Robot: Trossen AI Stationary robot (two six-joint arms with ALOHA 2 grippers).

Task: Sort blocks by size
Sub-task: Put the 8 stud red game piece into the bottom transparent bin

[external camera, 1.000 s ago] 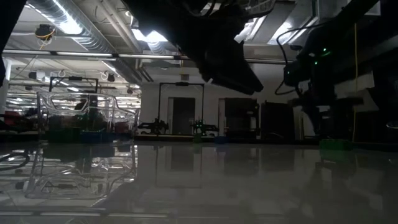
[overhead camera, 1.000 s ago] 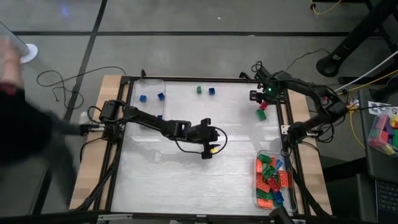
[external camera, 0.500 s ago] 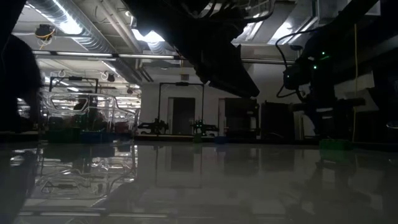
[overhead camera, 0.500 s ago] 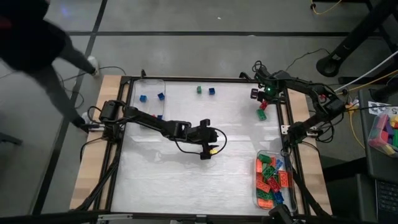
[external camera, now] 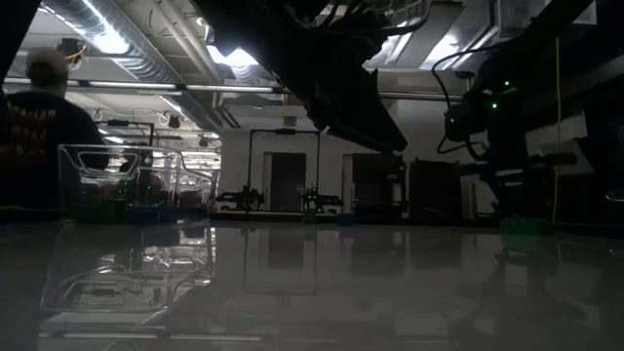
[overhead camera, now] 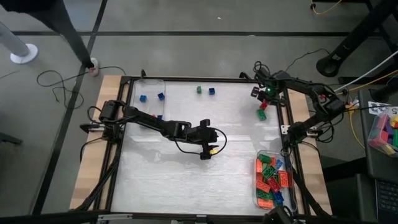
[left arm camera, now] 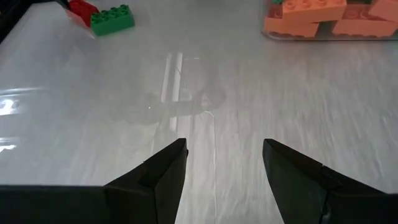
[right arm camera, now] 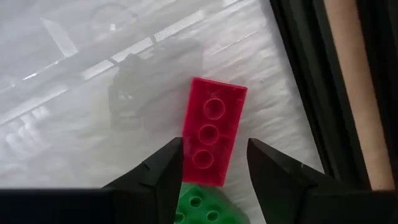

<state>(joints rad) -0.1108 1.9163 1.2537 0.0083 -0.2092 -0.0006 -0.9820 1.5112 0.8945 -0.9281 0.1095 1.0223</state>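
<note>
Jaws apart on both grippers, nothing held.
Your right gripper (right arm camera: 214, 163) hovers over the red block (right arm camera: 212, 131); left gripper (left arm camera: 224, 163) waits mid-table.

The whole desk (overhead camera: 186, 162) is seen from straight overhead in the high view. It is skimmed at surface height toward the room in the low view. Bare desk is faced closely by the left wrist camera; a red block (right arm camera: 213, 130), shared with the high view, is viewed closely by the right.

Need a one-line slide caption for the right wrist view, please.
Right end effector, open, hovers over a long red block abutting a green block near the table's edge.
</note>
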